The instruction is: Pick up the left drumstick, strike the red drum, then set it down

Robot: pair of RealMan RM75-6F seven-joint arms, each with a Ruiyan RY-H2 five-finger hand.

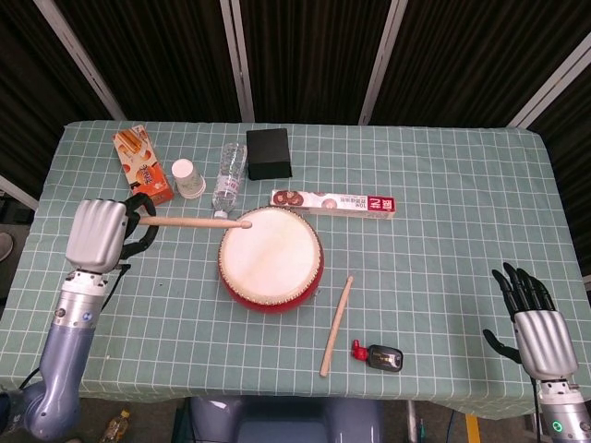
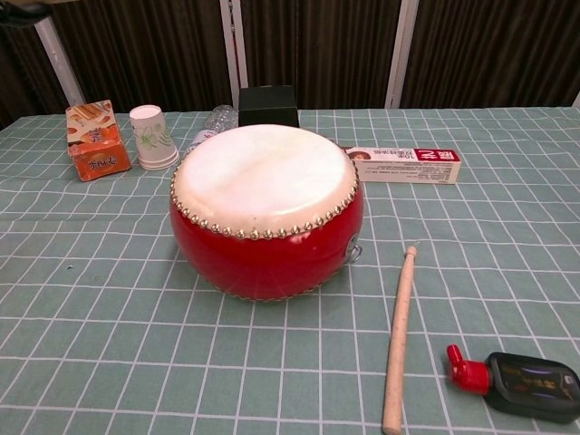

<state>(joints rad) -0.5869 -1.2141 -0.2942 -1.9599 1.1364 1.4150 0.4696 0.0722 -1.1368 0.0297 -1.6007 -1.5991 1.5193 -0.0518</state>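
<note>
The red drum (image 1: 271, 259) with its pale skin stands mid-table, also seen close in the chest view as the drum (image 2: 266, 210). My left hand (image 1: 97, 235) grips the left drumstick (image 1: 192, 221), raised off the table, its tip over the drum's left rim. In the chest view only a dark sliver of that hand (image 2: 23, 9) shows at the top left corner. The other drumstick (image 1: 337, 325) lies on the cloth right of the drum. My right hand (image 1: 534, 314) hovers at the table's right front with fingers spread, holding nothing.
Behind the drum lie a long snack box (image 1: 333, 203), a black box (image 1: 269, 153), a plastic bottle (image 1: 228, 177), a paper cup (image 1: 187, 178) and an orange carton (image 1: 142, 167). A small black bottle with a red cap (image 1: 378, 356) lies near the front edge.
</note>
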